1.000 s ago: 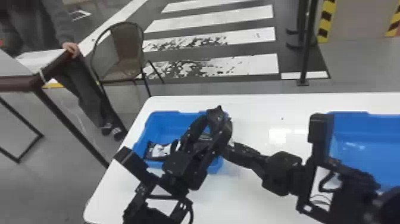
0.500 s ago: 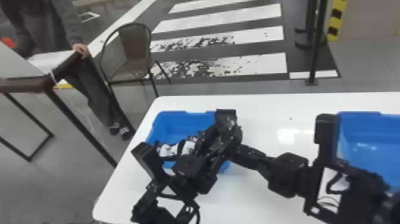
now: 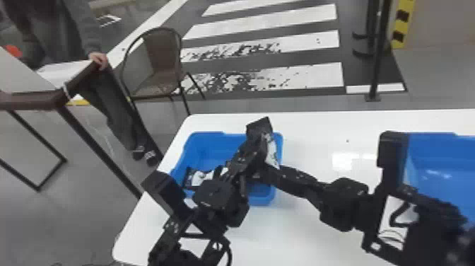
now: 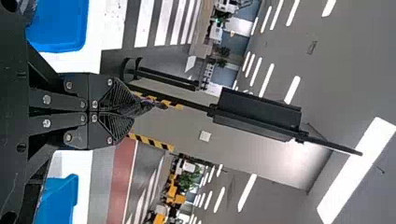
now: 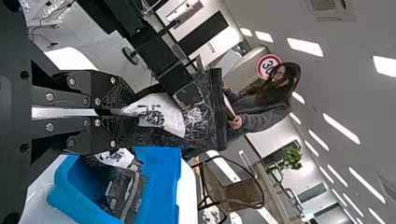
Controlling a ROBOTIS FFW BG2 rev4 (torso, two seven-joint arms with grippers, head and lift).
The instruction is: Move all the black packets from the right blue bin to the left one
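From where I stand, I'd say the job is well on its way but not done. The left bin [image 3: 208, 145] has at least two packets in it: one with a white label [image 5: 116, 158] and a dark one [image 5: 123, 193] lying beside it. The right gripper [image 5: 128, 112] has its fingers pinched on a shiny packet [image 5: 159, 114], up in the air near the left bin, so that one must be let go inside. The left gripper [image 4: 130, 109] is pressed together too, with a dark crinkly bit [image 4: 144, 107] at its tips. An arm hides part of the right bin [image 3: 441, 155], and the dark bit is hard to make out, so I can't say how many are left or if that bit is one too.
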